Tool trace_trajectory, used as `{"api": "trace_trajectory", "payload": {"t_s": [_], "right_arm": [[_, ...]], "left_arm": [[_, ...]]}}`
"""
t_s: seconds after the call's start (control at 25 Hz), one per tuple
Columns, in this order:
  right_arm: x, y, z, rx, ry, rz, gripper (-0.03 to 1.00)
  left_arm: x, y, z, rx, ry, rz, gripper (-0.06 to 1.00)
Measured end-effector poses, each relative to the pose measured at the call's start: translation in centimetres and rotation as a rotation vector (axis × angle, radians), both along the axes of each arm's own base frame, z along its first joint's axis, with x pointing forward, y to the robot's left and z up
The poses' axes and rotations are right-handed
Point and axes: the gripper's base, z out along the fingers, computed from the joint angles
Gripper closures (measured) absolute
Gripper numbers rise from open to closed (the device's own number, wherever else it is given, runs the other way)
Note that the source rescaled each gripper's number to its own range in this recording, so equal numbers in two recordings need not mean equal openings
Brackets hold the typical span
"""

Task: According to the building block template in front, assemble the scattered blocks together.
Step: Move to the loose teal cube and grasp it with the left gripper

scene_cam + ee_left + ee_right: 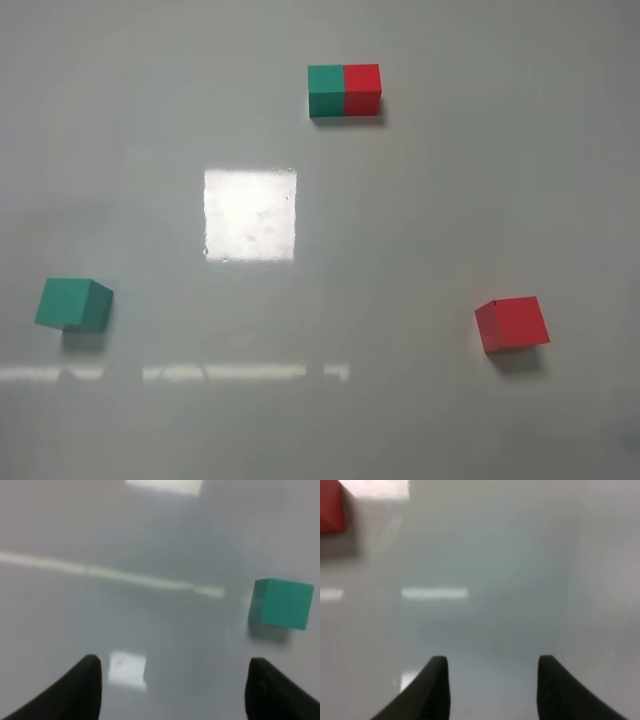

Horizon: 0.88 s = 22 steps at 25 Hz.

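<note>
We see the left end effector [172, 662] held wide above the bench [450, 200], the teal-green cube [72, 305] ahead, off-axis; the right end effector [490, 660] stands narrow and empty, the red cube [512, 323] well apart. The green-red template [344, 90] lies farther back.

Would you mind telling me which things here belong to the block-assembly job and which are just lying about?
Job: joined green-red bar; loose green cube; loose red cube.
Lying about: nothing loose that I can see; just the table and a glare patch on it.
</note>
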Motion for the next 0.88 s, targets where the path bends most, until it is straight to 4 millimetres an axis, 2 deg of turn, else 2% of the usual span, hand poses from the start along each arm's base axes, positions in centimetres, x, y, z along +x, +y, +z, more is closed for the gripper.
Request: {"api": "trace_trajectory", "payload": {"t_s": [0.12, 0.44, 0.56, 0.68, 0.88], "right_arm": [[0.0, 0.0, 0.0, 0.0, 0.0, 0.0, 0.86], [0.0, 0.0, 0.0, 0.0, 0.0, 0.0, 0.86], [0.0, 0.0, 0.0, 0.0, 0.0, 0.0, 0.86], [0.0, 0.0, 0.0, 0.0, 0.0, 0.0, 0.86], [0.0, 0.0, 0.0, 0.0, 0.0, 0.0, 0.86]], "left_arm": [[1.8, 0.0, -0.2, -0.051, 0.054, 0.007, 0.2], [4.4, -0.2, 0.2, -0.139, 0.01, 0.007, 0.23], [6.0, -0.5, -0.2, -0.165, 0.057, -0.032, 0.31], [7.4, -0.7, -0.6, -0.174, 0.096, -0.064, 0.38], [8.2, -0.8, -0.6, -0.114, 0.075, -0.121, 0.42]]}}
